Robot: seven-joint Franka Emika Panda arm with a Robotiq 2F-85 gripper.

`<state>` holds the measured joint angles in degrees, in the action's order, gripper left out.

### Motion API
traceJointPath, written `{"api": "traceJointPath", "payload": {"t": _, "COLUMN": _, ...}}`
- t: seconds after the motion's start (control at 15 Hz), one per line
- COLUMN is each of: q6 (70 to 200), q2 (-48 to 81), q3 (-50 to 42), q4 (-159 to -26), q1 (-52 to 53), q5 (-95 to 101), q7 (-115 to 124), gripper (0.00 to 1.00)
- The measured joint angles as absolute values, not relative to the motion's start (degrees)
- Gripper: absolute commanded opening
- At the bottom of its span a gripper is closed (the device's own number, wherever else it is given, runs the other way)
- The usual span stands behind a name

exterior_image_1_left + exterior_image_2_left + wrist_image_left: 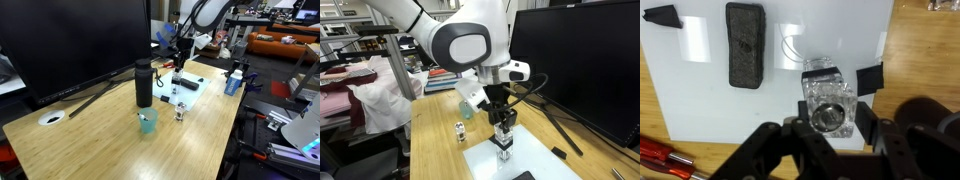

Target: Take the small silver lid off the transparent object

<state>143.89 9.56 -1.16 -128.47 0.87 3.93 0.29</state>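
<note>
Gripper (830, 122) straddles squat clear jar (828, 92) on white mat (700, 100); clamped on it.

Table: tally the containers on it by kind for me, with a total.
Black bottle: 1
Teal cup: 1
Clear containers: 2, the clear container between the fingers of the gripper and the clear jar off the white mat
Blue-and-white carton: 1
Total: 5
</note>
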Motion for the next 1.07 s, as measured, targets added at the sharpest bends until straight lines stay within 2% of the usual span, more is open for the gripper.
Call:
{"api": "traceJointPath", "payload": {"t": 0.27, "q6": 143.9, "q2": 9.6, "q3": -1.2, "q4": -128.5, "q1": 0.9, "q5": 3.9, "q7": 0.3, "gripper": 0.27}}
{"api": "traceJointPath", "payload": {"t": 0.33, "q6": 143.9, "q2": 9.6, "q3": -1.2, "q4": -128.5, "q1": 0.9, "q5": 3.9, "q7": 0.3, "gripper": 0.61}}
{"api": "traceJointPath", "payload": {"t": 0.4, "q6": 143.9, "q2": 9.6, "q3": -1.2, "q4": -128.5, "q1": 0.9, "q5": 3.9, "q7": 0.3, "gripper": 0.76}}
{"api": "traceJointPath", "payload": {"t": 0.6, "q6": 143.9, "q2": 9.6, "q3": -1.2, "q4": -128.5, "q1": 0.9, "q5": 3.9, "q7": 0.3, "gripper": 0.96}}
{"api": "traceJointPath", "payload": {"t": 0.73, "q6": 143.9, "q2": 9.6, "q3": -1.2, "q4": -128.5, "q1": 0.8, "q5": 3.9, "q7": 0.3, "gripper": 1.00}}
{"api": "traceJointPath", "payload": {"t": 0.87, "q6": 143.9, "q2": 9.6, "q3": -1.2, "q4": -128.4, "q1": 0.8, "q5": 3.9, "q7": 0.3, "gripper": 1.00}}
{"api": "traceJointPath", "payload": {"t": 1.0, "q6": 143.9, "q2": 9.6, "q3": -1.2, "q4": -128.4, "q1": 0.8, "q5": 3.9, "q7": 0.3, "gripper": 0.92}}
{"api": "traceJointPath", "payload": {"t": 1.07, "q6": 143.9, "q2": 9.6, "q3": -1.2, "q4": -128.3, "q1": 0.8, "q5": 3.8, "q7": 0.3, "gripper": 0.97}}
